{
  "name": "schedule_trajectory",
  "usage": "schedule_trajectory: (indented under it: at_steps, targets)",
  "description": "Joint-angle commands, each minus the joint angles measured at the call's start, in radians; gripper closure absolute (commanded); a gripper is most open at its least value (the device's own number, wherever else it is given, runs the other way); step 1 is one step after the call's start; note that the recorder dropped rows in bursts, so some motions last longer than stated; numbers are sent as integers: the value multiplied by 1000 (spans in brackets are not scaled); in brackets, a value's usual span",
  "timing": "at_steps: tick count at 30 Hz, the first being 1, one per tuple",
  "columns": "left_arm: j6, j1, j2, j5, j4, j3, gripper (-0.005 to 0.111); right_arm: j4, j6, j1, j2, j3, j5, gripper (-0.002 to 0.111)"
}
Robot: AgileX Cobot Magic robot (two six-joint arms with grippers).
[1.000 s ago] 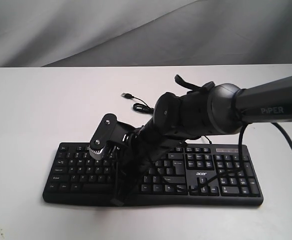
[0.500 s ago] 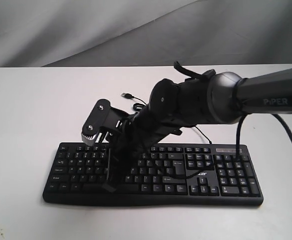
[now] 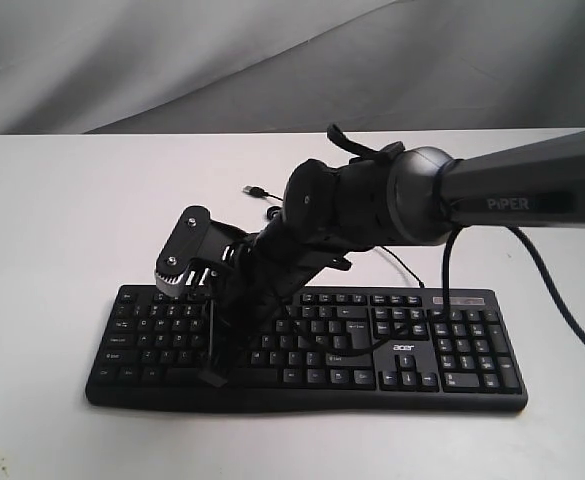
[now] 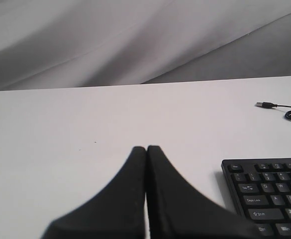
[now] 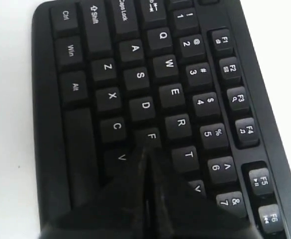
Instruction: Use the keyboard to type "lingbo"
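Observation:
The black keyboard [image 3: 442, 350] lies across the near part of the white table [image 3: 62, 220], its cable running back to a USB plug [image 3: 255, 190]. My right gripper [image 3: 212, 378] reaches across to the keyboard's left half and points down at the keys, jaws shut and empty. In the right wrist view its tips [image 5: 146, 152] sit just behind the F key [image 5: 151, 136], between V and T; the key under them is hidden. I cannot tell whether they touch. My left gripper [image 4: 146, 148] is shut over bare table beside the keyboard's corner [image 4: 269, 194].
A grey cloth backdrop [image 3: 272, 60] hangs behind the table. The right arm's own black cable [image 3: 562, 320] loops down over the number pad side. The loose USB plug [image 4: 262, 104] and coiled cable lie behind the keyboard.
The right arm has shifted a little to the left, its shut gripper still over the left-hand letter keys.

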Motion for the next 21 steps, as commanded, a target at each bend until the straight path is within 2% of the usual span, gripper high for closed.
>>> schedule_trajectory:
  at_steps: [1,21]
  targets:
    - [-2,3,-4,-13,0,5,106,-5,6,5,19,-10,-13,108]
    - [-2,3,-4,-13,0,5,106,5,6,5,30,-10,-57,108]
